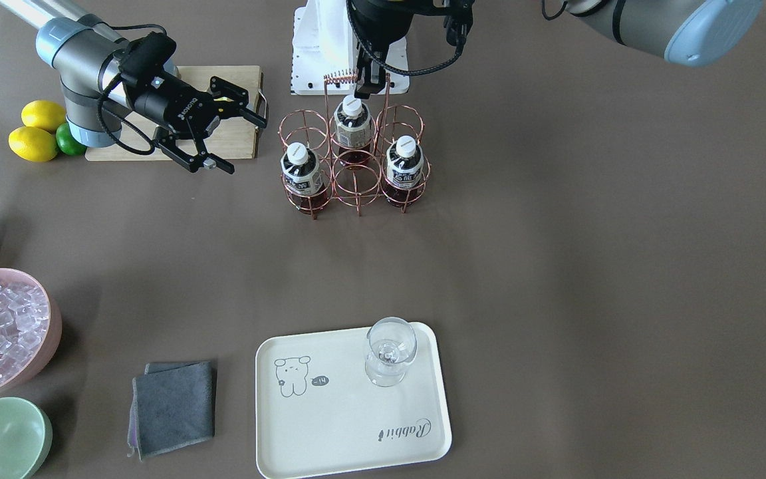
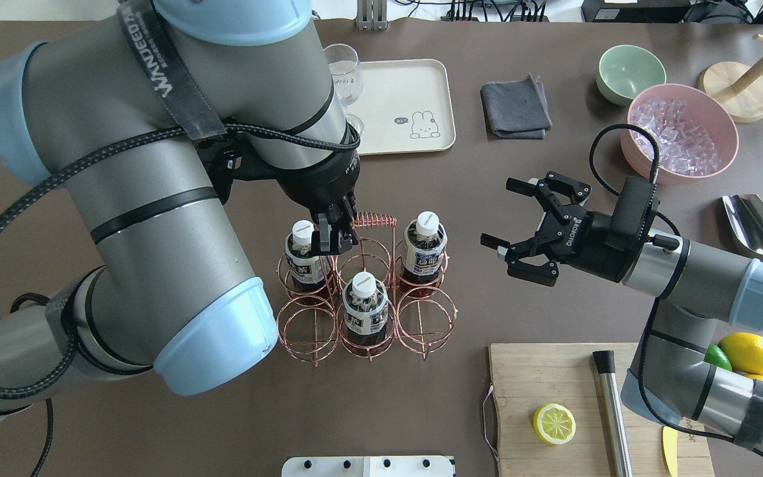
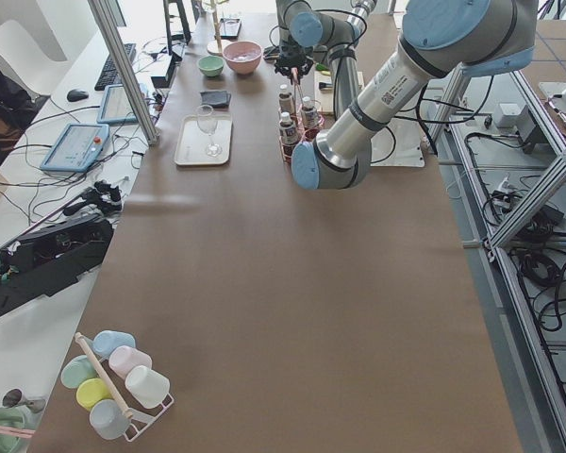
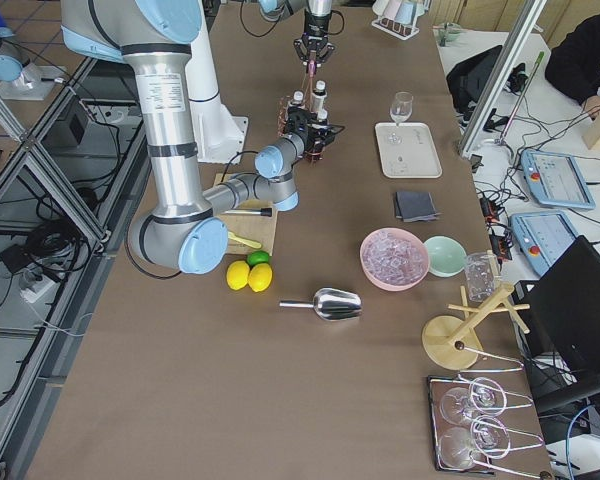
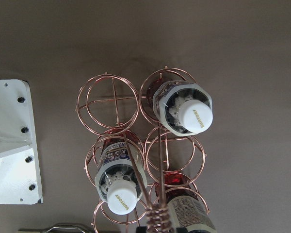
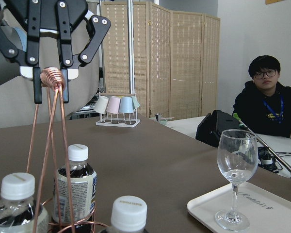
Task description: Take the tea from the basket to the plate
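Three tea bottles point(image 2: 303, 255) point(image 2: 426, 246) point(image 2: 363, 306) stand in the copper wire basket point(image 2: 421, 331) at mid-table. They also show in the front view point(image 1: 300, 171) point(image 1: 353, 123) point(image 1: 404, 166). My left gripper point(image 2: 333, 237) is above the basket, shut on the coil-wrapped handle point(image 6: 52, 76). The right wrist view shows its fingers point(image 6: 37, 90) pinching the coil. My right gripper point(image 2: 504, 215) is open and empty, beside the basket and apart from it. The cream plate point(image 2: 395, 86) lies at the far side and holds only a clear stemmed glass point(image 2: 342, 66).
A cutting board point(image 2: 554, 377) with a lemon half point(image 2: 554, 424) and a muddler point(image 2: 610, 404) lies near my right arm. A pink bowl of ice point(image 2: 679, 132), a green bowl point(image 2: 630, 73), a grey cloth point(image 2: 515, 106) and a metal scoop point(image 2: 756, 225) are at the right.
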Action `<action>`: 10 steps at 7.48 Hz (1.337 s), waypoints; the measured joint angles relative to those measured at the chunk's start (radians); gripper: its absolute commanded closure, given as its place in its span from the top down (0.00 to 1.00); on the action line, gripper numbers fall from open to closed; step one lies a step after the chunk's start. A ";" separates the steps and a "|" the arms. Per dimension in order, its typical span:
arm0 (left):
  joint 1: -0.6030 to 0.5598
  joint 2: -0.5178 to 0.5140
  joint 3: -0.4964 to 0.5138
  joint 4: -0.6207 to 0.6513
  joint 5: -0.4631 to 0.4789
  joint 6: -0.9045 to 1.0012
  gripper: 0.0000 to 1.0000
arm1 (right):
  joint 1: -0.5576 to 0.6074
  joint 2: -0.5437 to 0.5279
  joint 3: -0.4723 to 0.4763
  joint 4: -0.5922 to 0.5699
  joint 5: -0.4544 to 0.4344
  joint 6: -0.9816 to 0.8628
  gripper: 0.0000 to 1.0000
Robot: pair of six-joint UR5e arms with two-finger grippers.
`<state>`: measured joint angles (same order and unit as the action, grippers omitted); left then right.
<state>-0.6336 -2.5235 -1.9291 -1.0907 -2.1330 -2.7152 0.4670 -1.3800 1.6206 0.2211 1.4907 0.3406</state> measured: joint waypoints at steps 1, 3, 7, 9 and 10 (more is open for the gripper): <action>0.000 0.000 0.001 0.000 0.000 0.000 0.00 | -0.015 0.020 0.000 -0.008 -0.011 -0.009 0.98; 0.000 0.001 0.002 -0.001 0.001 0.001 0.00 | -0.032 0.054 0.007 -0.059 -0.031 -0.013 0.98; 0.000 0.000 0.002 -0.002 0.001 0.000 0.00 | -0.053 0.081 0.010 -0.117 -0.054 -0.008 0.93; 0.000 0.000 0.002 -0.002 0.001 0.000 0.00 | -0.072 0.090 0.011 -0.124 -0.068 -0.003 0.88; 0.000 0.000 0.002 -0.002 0.001 0.000 0.00 | -0.077 0.098 0.012 -0.129 -0.072 -0.001 0.88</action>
<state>-0.6335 -2.5234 -1.9267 -1.0922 -2.1322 -2.7152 0.3902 -1.2821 1.6329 0.0919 1.4186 0.3395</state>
